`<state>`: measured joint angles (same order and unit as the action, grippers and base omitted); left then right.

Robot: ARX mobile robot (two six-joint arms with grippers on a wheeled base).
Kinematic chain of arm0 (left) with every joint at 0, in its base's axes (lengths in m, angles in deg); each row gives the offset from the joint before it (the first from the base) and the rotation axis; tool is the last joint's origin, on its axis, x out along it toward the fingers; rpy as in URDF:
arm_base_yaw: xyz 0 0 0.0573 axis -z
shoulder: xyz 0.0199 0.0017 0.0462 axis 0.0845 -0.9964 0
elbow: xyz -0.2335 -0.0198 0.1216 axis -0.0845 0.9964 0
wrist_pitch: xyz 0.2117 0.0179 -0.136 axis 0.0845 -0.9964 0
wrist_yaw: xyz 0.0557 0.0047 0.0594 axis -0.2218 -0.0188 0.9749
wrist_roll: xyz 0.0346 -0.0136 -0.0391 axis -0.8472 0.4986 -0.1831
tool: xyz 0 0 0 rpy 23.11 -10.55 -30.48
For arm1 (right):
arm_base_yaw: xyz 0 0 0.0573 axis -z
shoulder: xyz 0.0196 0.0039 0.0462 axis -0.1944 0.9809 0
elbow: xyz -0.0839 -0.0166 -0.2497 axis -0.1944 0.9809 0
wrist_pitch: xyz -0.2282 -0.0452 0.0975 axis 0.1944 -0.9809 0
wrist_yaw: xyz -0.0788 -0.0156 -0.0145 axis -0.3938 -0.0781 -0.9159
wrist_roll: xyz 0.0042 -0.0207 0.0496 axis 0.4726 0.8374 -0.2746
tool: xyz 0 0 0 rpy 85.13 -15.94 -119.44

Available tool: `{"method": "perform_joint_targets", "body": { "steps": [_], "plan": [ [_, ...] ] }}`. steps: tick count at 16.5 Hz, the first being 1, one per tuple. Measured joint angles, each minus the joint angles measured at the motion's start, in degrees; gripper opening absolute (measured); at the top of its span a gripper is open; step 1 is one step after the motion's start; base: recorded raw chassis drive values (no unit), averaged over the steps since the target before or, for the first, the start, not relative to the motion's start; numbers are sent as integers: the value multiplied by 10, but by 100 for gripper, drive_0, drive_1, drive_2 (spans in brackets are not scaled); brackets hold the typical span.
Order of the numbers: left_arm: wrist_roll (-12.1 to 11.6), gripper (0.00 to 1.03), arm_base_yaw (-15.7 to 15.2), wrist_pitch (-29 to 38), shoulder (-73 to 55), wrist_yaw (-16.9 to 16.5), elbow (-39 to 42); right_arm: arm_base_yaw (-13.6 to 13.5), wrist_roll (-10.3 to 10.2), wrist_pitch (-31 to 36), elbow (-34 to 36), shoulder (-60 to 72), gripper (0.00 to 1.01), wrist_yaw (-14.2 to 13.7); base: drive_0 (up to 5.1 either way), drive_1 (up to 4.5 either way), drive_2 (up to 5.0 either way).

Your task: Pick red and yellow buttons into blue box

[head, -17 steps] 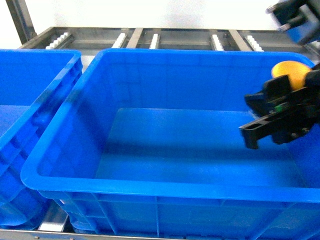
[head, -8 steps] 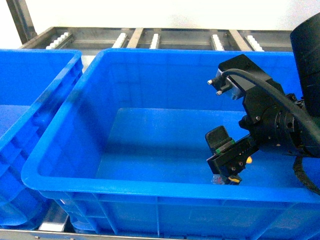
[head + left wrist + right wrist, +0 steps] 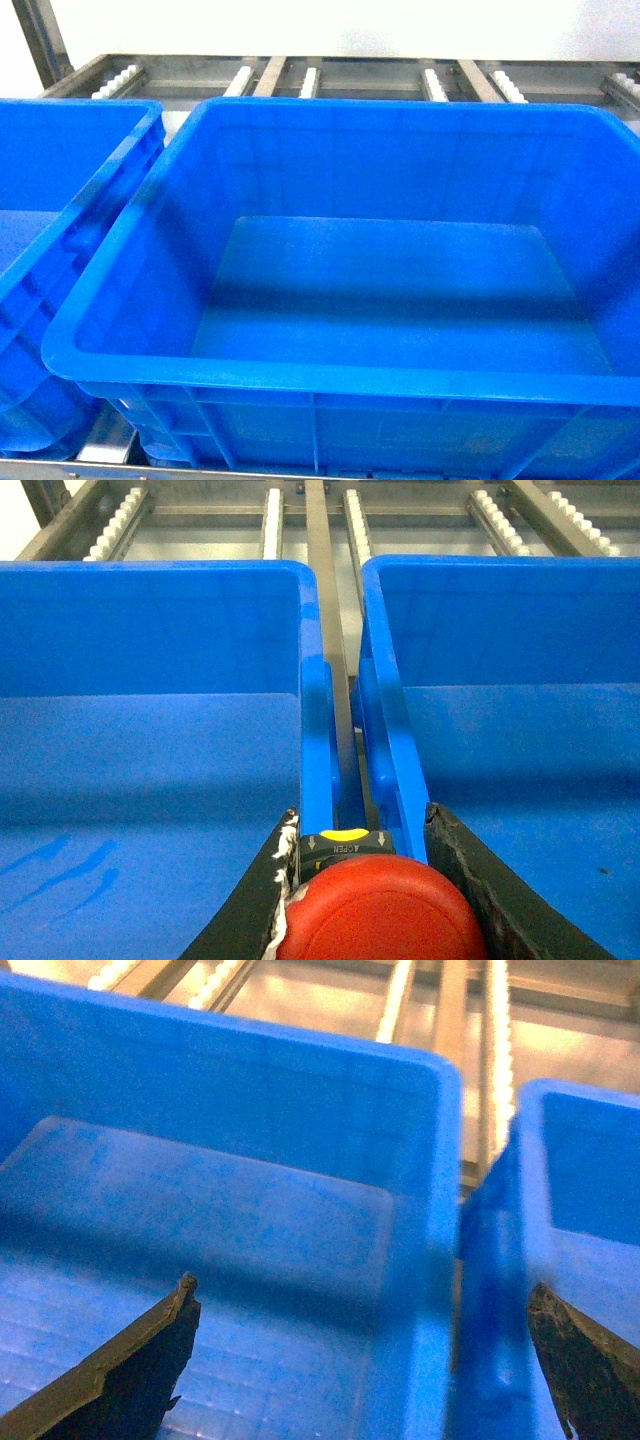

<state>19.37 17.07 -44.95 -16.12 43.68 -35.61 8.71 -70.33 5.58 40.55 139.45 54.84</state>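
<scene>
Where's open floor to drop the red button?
The large blue plastic crate shows bare floor wall to wall in the head view; only the strip behind its near rim is hidden. Tight spot: the narrow gap between the two crates, under the left end effector holding the red mushroom-cap button.

Head and left wrist views bright and sharp; right wrist view blurred, warm glare on top.

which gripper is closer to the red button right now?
Left. The left gripper is shut on the red button, above the gap between two crates. The right gripper is open and empty over a crate.
</scene>
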Motion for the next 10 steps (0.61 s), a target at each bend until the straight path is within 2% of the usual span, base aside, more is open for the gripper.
{"method": "perform_joint_targets", "body": {
  "steps": [1,3,4,5,6,7,10],
  "plan": [
    [0,31,0,0,0,0,0,48,-12,-35,27,-78,98,23,0,0,0],
    [0,31,0,0,0,0,0,149,-25,-121,79,-226,98,86,0,0,0],
    [0,31,0,0,0,0,0,195,-28,-171,108,-304,98,100,0,0,0],
    [0,31,0,0,0,0,0,216,-36,-220,127,-370,98,106,0,0,0],
    [0,31,0,0,0,0,0,207,-43,-267,144,-442,98,88,0,0,0],
    [0,31,0,0,0,0,0,185,-44,-296,157,-496,98,70,0,0,0],
    [2,31,1,8,-6,-7,0,183,-45,-294,157,-499,98,65,0,0,0]
  ]
}}
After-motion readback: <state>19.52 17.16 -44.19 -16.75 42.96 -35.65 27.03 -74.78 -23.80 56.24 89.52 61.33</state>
